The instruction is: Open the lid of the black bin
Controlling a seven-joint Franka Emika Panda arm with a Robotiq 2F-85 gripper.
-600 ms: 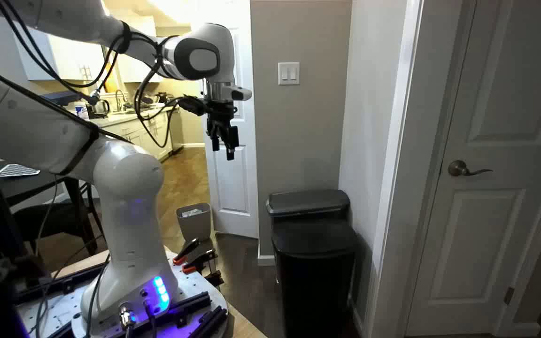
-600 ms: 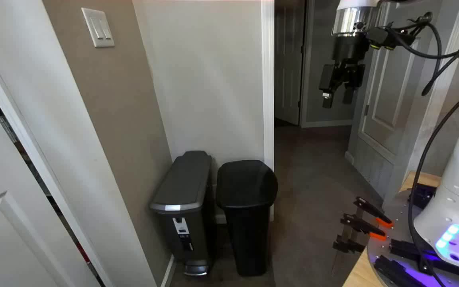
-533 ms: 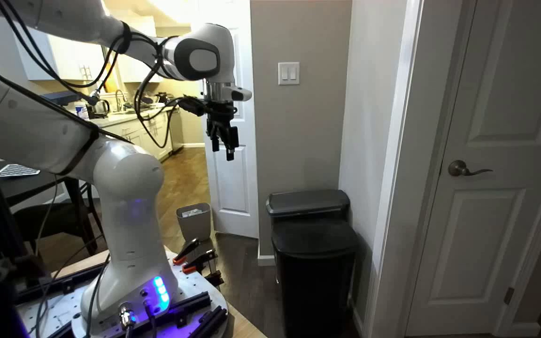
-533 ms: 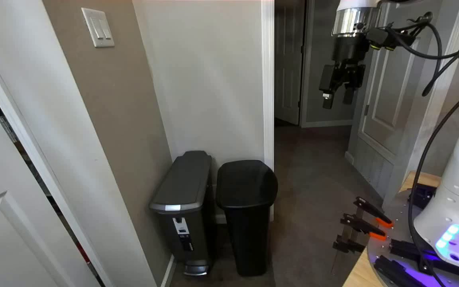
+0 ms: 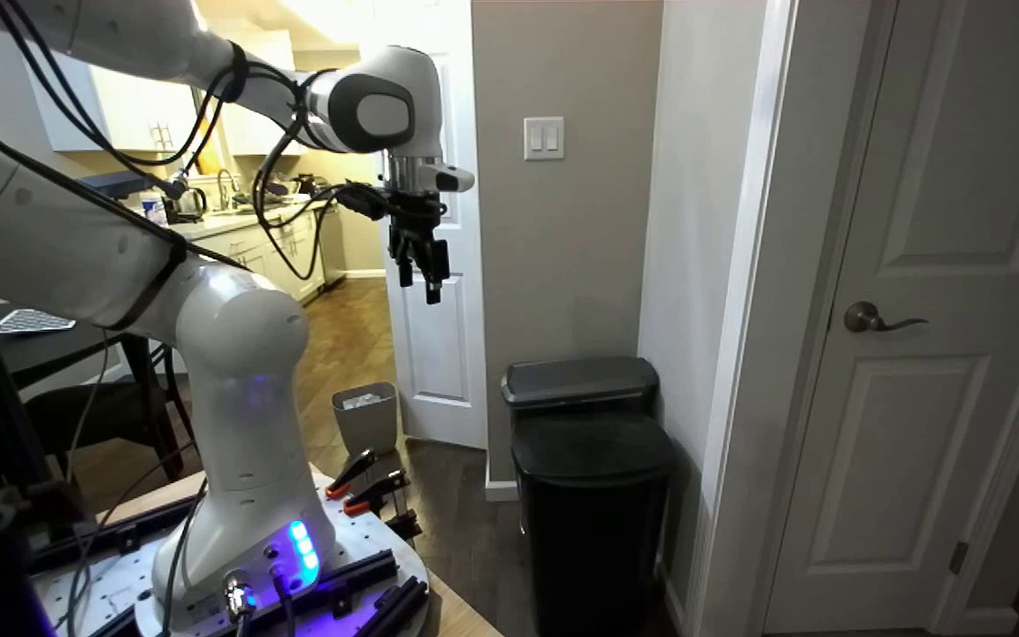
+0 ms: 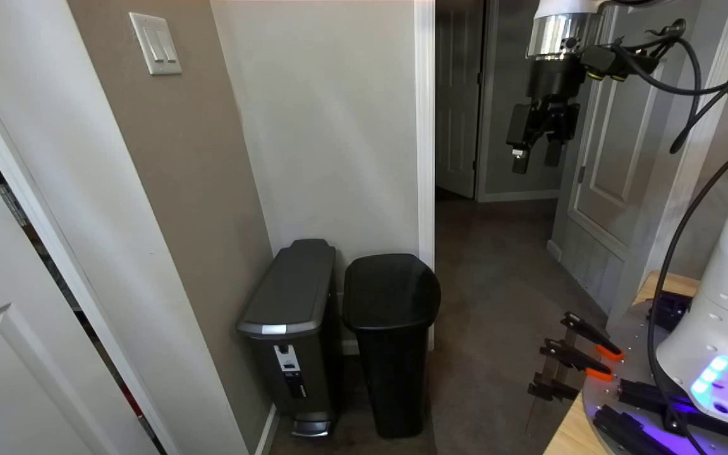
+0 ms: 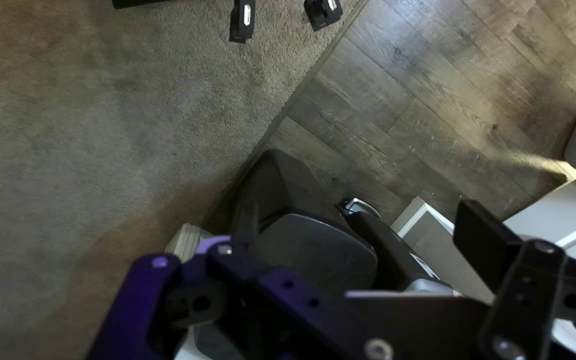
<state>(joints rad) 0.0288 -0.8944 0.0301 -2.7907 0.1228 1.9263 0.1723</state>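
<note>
Gripper (image 6: 536, 160): aimed downward, its fingers (image 6: 520, 163) parted wide and holding nothing; in both exterior views it hung in free air, touching nothing.
Lid (image 6: 392, 291): lay closed on the black bin (image 6: 395, 385), between seven and eight o'clock from the gripper in an exterior view; opening, by judgement, had not begun.
Lid edge (image 6: 383, 327): offered no handle that could be made out; a fingertip placed too high would probably have skated across the slightly glossy top without catching.
Black bin: presented smooth sides below the lid; sideways pressure there might have shoved or tipped the whole bin.
Pedal bin (image 6: 291, 284): stood just beside, at nine o'clock; a descent drifting that way could have struck it, the spread fingers needing extra room.
Pale wall (image 6: 329, 139): rose behind at eleven o'clock; a lid swung that way might have met it before opening fully.
Hinge: could not be located; prying from its side would likely have strained the lid.
Wrist view: gripper parts covered much of the lid, so contact height might have been misjudged.
</note>
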